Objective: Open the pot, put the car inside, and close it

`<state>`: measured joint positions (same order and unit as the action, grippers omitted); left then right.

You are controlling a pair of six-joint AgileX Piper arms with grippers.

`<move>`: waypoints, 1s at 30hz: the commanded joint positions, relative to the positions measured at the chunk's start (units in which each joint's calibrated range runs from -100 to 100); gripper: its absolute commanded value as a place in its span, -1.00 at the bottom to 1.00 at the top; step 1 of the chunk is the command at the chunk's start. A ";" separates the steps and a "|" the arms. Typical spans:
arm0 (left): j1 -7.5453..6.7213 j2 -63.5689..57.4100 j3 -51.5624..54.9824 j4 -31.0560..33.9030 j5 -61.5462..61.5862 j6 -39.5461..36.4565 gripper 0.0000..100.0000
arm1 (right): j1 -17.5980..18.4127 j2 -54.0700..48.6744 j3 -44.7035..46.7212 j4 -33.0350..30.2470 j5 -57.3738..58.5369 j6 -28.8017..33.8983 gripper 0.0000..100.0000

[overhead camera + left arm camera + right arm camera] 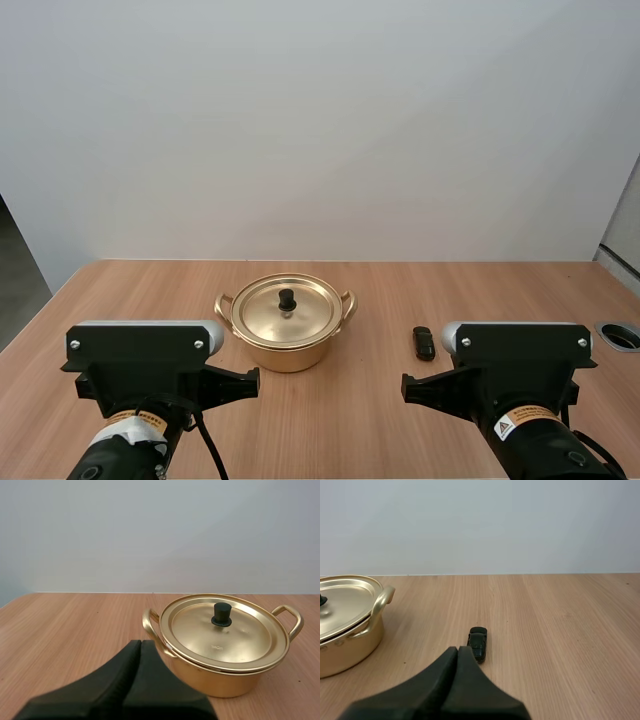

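Observation:
A gold pot (287, 352) with two side handles stands mid-table, its lid (287, 310) on, with a black knob (287, 298) in the middle. A small black toy car (425, 342) lies on the wood to the pot's right. My left gripper (140, 644) is shut on nothing, its tips just short of the pot (220, 675) and its near handle; the lid (224, 632) sits flat. My right gripper (458, 650) is shut on nothing, its tips short of the car (478, 643), with the pot (347, 630) off to the side.
The wooden table (350, 430) stretches wide around the pot and car. A round grey cable port (622, 335) is set in the table at the far right edge. A pale wall stands behind the table's back edge.

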<state>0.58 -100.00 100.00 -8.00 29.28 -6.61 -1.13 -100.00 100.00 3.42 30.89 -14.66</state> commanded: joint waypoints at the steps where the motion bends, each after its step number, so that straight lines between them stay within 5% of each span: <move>1: 0.00 0.00 0.00 0.02 0.03 0.00 -1.00 | 0.02 0.00 0.00 0.02 -0.03 0.01 -1.00; 11: 0.00 0.00 0.00 -0.59 0.03 0.00 -1.00 | 0.04 0.00 0.00 0.17 -1.58 0.01 -1.00; 16: 0.00 0.00 0.00 2.43 -9.18 6.47 -1.00 | 0.04 0.00 -0.84 -6.35 -7.31 0.01 -1.00; 22: 0.00 3.22 -10.54 2.51 8.27 9.46 -1.00 | 0.04 5.08 -15.58 -7.77 3.68 0.01 -1.00; 30: 0.00 20.83 -26.96 -0.56 17.75 3.29 -1.00 | 0.04 30.77 -37.33 -13.91 30.15 0.13 -1.00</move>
<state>0.58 -85.57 78.59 -6.16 39.18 0.69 -1.13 -82.95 75.89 -10.57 46.04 -14.66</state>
